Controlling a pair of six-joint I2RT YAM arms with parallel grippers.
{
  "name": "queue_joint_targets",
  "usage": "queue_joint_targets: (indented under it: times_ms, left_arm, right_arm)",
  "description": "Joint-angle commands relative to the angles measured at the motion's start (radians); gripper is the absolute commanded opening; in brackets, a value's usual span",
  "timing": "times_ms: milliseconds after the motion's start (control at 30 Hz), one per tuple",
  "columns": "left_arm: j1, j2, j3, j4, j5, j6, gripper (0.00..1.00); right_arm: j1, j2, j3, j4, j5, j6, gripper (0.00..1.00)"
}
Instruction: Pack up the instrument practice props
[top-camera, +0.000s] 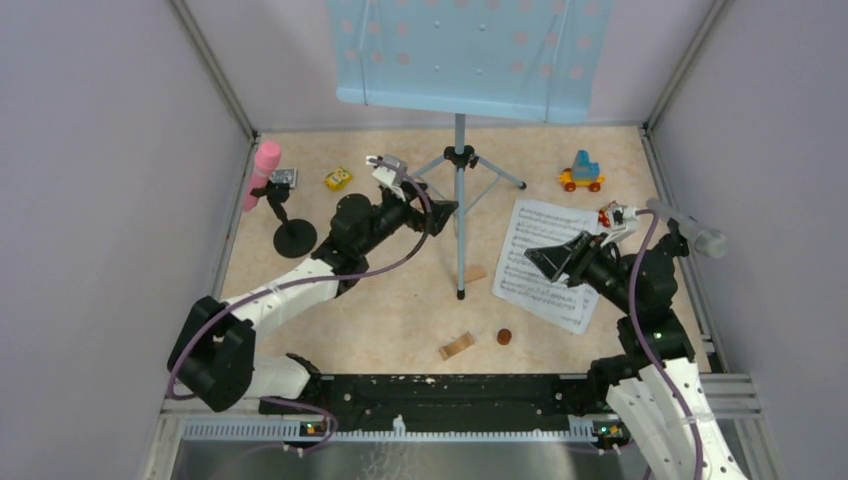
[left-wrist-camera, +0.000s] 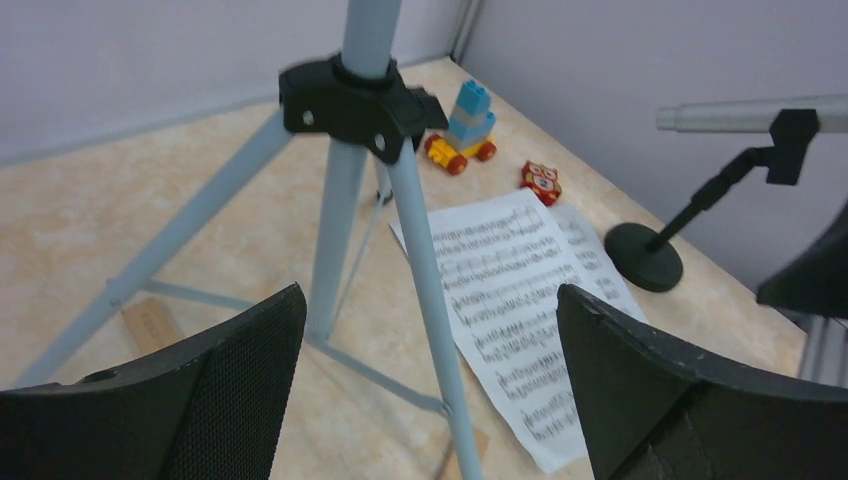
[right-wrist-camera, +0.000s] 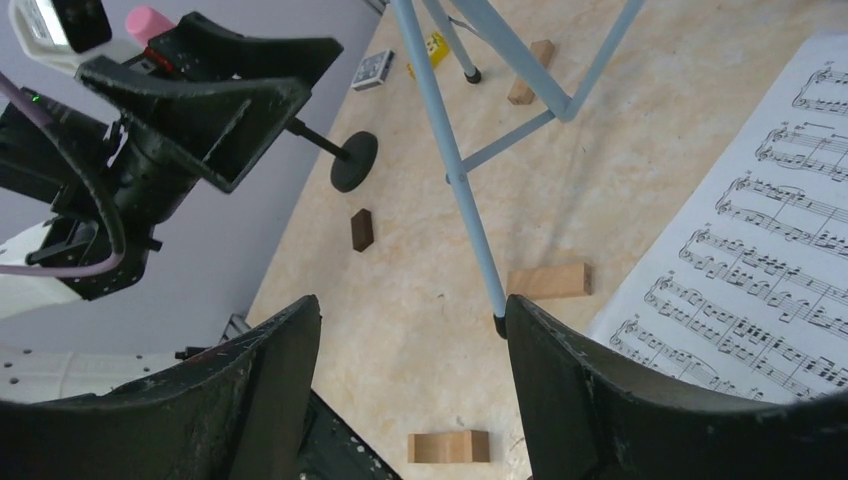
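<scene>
Top external view: the music stand is upright mid-bench, with its pale blue perforated rack (top-camera: 470, 55) up high and grey-blue tripod legs (top-camera: 460, 250) below. My left end effector (top-camera: 443, 212) is released, jaws at full spread, just left of the stand and below the black hub (left-wrist-camera: 358, 98). In the left wrist view a leg runs between my fingers (left-wrist-camera: 250, 370), but nothing is touched. My right end effector (right-wrist-camera: 412, 315) is also released and empty. It hangs right of the stand over the white sheet music (top-camera: 535, 225), near the front foot (right-wrist-camera: 497, 325).

Step in hand, my read: get hold of the stand first.
- Slide the left in until one tube sits square between the pads.
- Close just under the hub where the legs meet, not down on a thin brace.
- The rack makes the stand top-heavy and I expect it to tip toward any pull, so use the right to steady a leg.
- The front foot is just beside the sheet edge and a wooden block (right-wrist-camera: 548, 281), so lift rather than drag or the paper may go along.

Other props:
- The pink microphone (top-camera: 262, 172) sits in a black round-based holder (top-camera: 294, 238) left of the stand, by the wall.
- The silver microphone (top-camera: 690, 228) is right of the stand, with its holder base (left-wrist-camera: 643, 257) beyond the sheets.

The bench (top-camera: 400, 320) is beige, marbled and smooth-looking, so the feet will likely slide. Plain pale walls (top-camera: 100, 200) close in on three sides. The rack top is near the back wall, leaving little swing room.
</scene>
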Motion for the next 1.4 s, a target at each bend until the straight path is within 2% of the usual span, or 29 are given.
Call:
queue_joint_targets:
  times_ms: [0, 200, 367, 600, 833, 1067, 1133, 1200, 1267, 1367]
  left_arm:
    - [0.0, 0.094, 0.116, 0.207, -0.058, 0.118, 0.99]
    - [0.002, 0.232, 0.185, 0.366, -0.036, 0.172, 0.99]
    - [0.009, 0.32, 0.269, 0.429, 0.027, 0.161, 0.99]
    - [0.042, 0.437, 0.399, 0.438, 0.109, 0.104, 0.86]
    - [0.053, 0.526, 0.525, 0.351, 0.122, 0.118, 0.78]
    - [0.055, 0.577, 0.615, 0.25, 0.127, 0.139, 0.6]
    - [0.055, 0.585, 0.627, 0.237, 0.129, 0.136, 0.4]
    - [0.055, 0.59, 0.639, 0.224, 0.15, 0.136, 0.26]
    - [0.055, 0.59, 0.645, 0.21, 0.168, 0.14, 0.17]
    - [0.055, 0.58, 0.645, 0.173, 0.187, 0.162, 0.1]
  right_arm:
    - [-0.005, -0.053, -0.036, 0.043, -0.029, 0.046, 0.67]
    - [-0.005, -0.067, -0.067, 0.051, -0.051, 0.074, 0.67]
    - [-0.005, -0.075, -0.067, 0.009, -0.048, 0.053, 0.66]
    - [-0.005, -0.089, -0.061, -0.026, -0.043, 0.042, 0.66]
    - [-0.005, -0.094, -0.045, -0.059, -0.038, 0.028, 0.66]
    - [-0.005, -0.097, -0.044, -0.077, -0.034, 0.025, 0.66]
    - [-0.005, -0.097, -0.043, -0.079, -0.033, 0.024, 0.66]
    - [-0.005, -0.097, -0.044, -0.081, -0.034, 0.024, 0.65]
    - [-0.005, -0.098, -0.044, -0.078, -0.035, 0.025, 0.65]
    - [-0.005, -0.095, -0.046, -0.07, -0.037, 0.029, 0.64]
